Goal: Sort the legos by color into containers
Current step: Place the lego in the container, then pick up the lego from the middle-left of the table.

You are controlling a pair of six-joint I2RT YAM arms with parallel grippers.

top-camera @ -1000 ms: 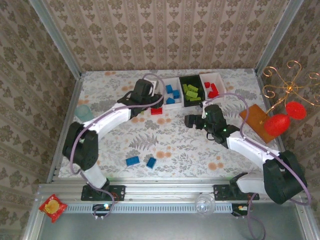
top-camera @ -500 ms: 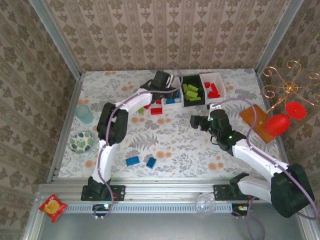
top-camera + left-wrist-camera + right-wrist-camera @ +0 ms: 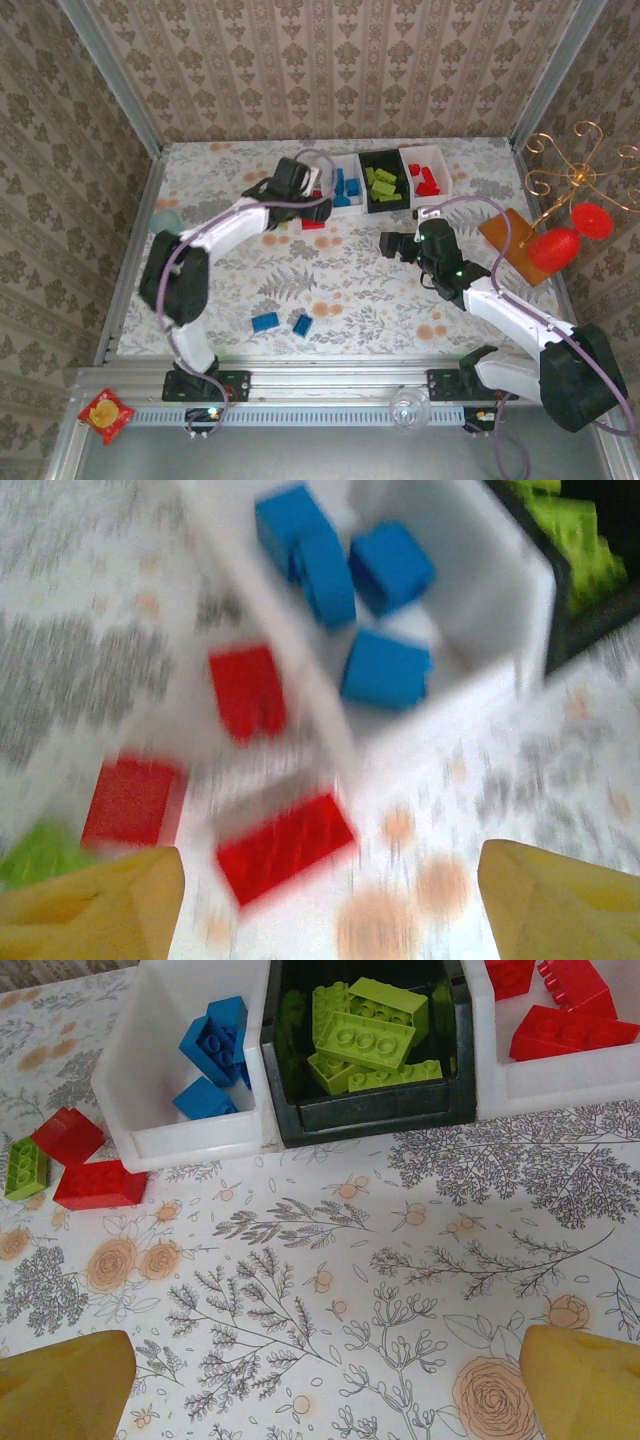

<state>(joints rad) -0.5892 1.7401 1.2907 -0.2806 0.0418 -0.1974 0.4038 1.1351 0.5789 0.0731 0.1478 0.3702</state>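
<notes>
A table under a floral cloth, walled in by patterned wallpaper, holds everything. The left arm and right arm reach out from its near edge. The left gripper is open, its yellow fingers spread wide with nothing between them, at the near corner of the containers, three trays in a row. Straight ahead of it lies the left white tray with four blue legos. The black tray sits ahead to its right. The right gripper is open and empty too, short of the row, with the green legos in the black tray dead ahead and the red legos in the right white tray ahead-right. Three loose red bricks and one green brick lie just ahead-left of the left gripper. Two loose blue bricks rest well behind both grippers.
</notes>
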